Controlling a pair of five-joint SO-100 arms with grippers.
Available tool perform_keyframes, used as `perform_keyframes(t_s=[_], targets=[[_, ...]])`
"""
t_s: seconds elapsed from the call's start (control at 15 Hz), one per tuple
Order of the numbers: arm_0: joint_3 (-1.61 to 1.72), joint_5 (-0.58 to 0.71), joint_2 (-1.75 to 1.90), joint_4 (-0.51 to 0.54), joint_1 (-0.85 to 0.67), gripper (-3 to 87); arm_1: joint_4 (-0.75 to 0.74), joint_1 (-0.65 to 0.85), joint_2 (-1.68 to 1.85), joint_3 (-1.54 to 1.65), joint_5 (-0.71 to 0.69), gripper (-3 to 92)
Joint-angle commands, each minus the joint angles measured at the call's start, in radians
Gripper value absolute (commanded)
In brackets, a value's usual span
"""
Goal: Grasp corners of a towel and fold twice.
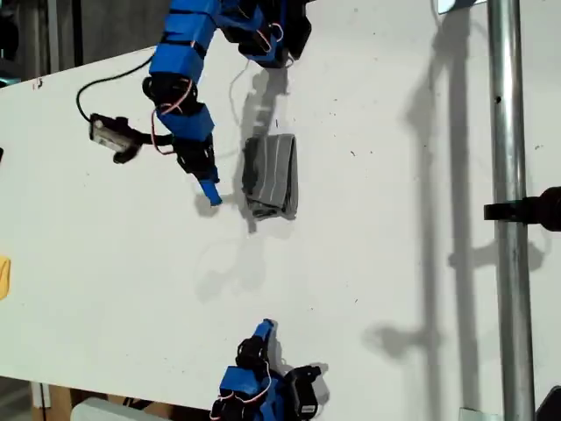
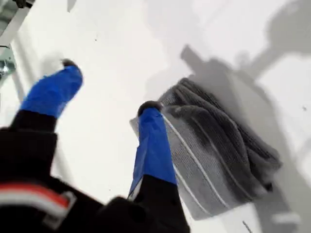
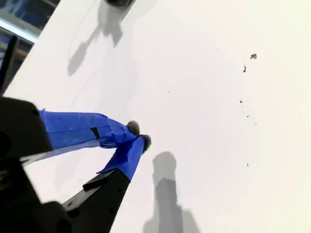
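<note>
The grey striped towel (image 1: 270, 175) lies folded into a small thick bundle on the white table (image 1: 394, 263), above the middle of the exterior view. My first gripper (image 1: 209, 191) hangs just to the exterior view's left of it. In the first wrist view that gripper (image 2: 108, 90) is open, empty, with one blue fingertip (image 2: 151, 116) at the edge of the towel (image 2: 218, 155). Its corners are tucked into the folds. My second gripper (image 1: 263, 330) sits at the exterior view's bottom edge, far from the towel. Up close, this gripper (image 3: 139, 134) is shut on nothing.
A metal pole (image 1: 506, 175) with a black clamp (image 1: 526, 209) runs down the exterior view's right. My first arm's wrist camera, on a black cable, hangs at the upper left of that view, and a yellow object (image 1: 4, 277) pokes in at its left edge.
</note>
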Motion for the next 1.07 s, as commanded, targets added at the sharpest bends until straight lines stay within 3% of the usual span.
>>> perform_keyframes(t_s=[0.0, 0.2, 0.27, 0.33, 0.4, 0.47, 0.53, 0.6, 0.73, 1.0], targets=[[0.006, -0.092, 0.000, 0.008, 0.020, -2.3, 0.075, 0.046, 0.362, 0.238, 0.038, -0.2], [0.006, 0.000, 0.000, 0.008, 0.034, -2.3, 0.160, -0.015, 0.982, 0.848, 0.279, -0.3], [0.006, -0.015, 0.000, 0.009, 0.043, -2.3, 0.224, -0.063, 1.207, 1.012, 0.379, -0.3], [0.006, -0.146, 0.000, 0.009, 0.057, -2.3, 0.302, -0.097, 1.367, 1.123, 0.448, -0.3], [0.006, -0.137, 0.000, 0.009, 0.049, -2.3, 0.285, -0.137, 1.312, 1.144, 0.502, -0.3], [0.006, 0.051, 0.000, 0.009, 0.048, -2.3, 0.288, -0.152, 1.356, 1.223, 0.584, 0.7], [0.006, 0.261, 0.000, 0.009, 0.046, -2.3, 0.256, -0.172, 1.359, 1.276, 0.548, 9.5], [0.006, 0.463, 0.000, 0.006, 0.048, -2.5, 0.259, -0.175, 1.351, 1.281, 0.525, 9.8], [0.006, 0.451, 0.000, 0.008, 0.049, -2.4, 0.282, -0.140, 1.358, 1.281, 0.400, 9.9], [0.006, 0.451, 0.000, 0.008, 0.048, -2.4, 0.282, -0.120, 1.358, 1.281, 0.405, 9.9]])
